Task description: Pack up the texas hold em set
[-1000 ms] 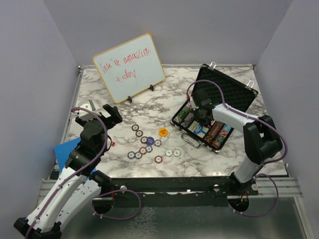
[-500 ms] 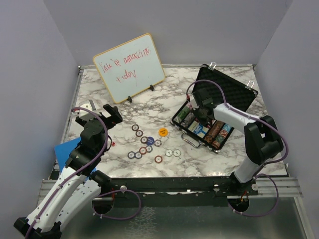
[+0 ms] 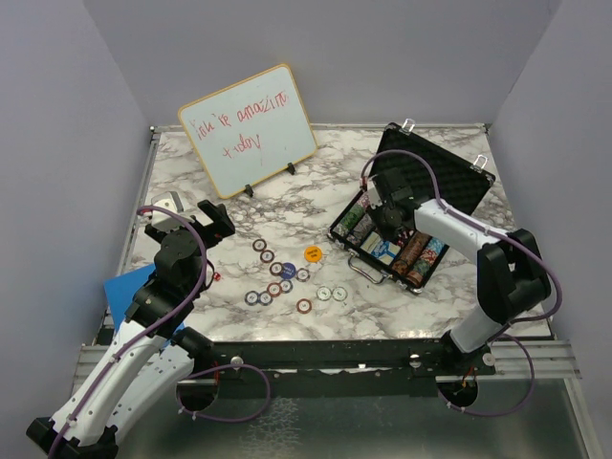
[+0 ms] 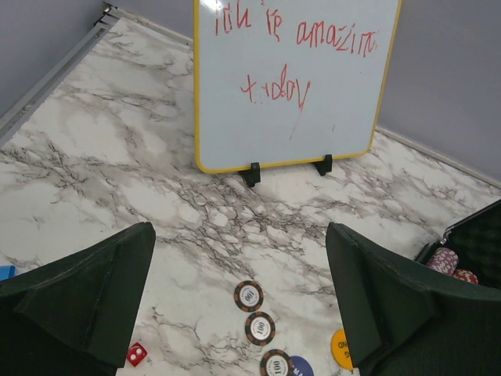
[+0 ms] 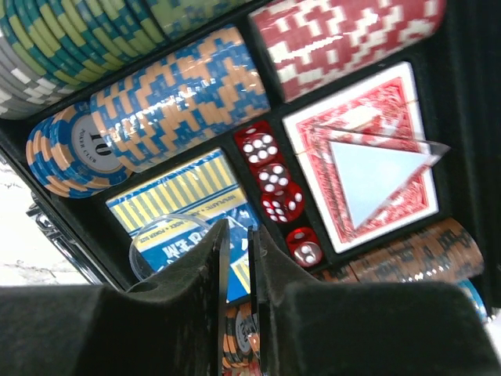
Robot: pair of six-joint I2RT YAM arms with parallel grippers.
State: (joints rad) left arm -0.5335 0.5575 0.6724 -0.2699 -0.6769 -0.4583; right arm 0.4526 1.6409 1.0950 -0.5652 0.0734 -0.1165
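Packing is judged partly done. The case lies open with its lid raised at the far side. Its tray already carries chip rows, a red deck, a blue-yellow deck and a line of four dice.

The right gripper hangs directly above the tray, over the blue-yellow deck and beside the dice. Its jaws stand nearly together, leaving a thin slot. An orange-brown chip pattern shows in that slot. Whether it is a clamped chip or a row lying below cannot be told.

The left gripper is well to the left of the case. Its jaws are spread fully, with nothing between them.

The remaining items lie on the table, all left of the case:
- about a dozen loose chips, lying flat in a scatter;
- the orange disc, near the case's left corner;
- one stray die, farthest from the case.

The whiteboard, far-left of the case, is not part of the set.

Handling, by judgement:
- Chips are probably light, rigid and smooth, and a flat chip gives the fingers little edge. Take one across opposite points of the rim.
- The die is tiny and hard and may squirt out. Pinch two opposite faces squarely.
- The disc is wider and needs a wider opening.
- The lid is stiff and hinged. Push it at the free edge.
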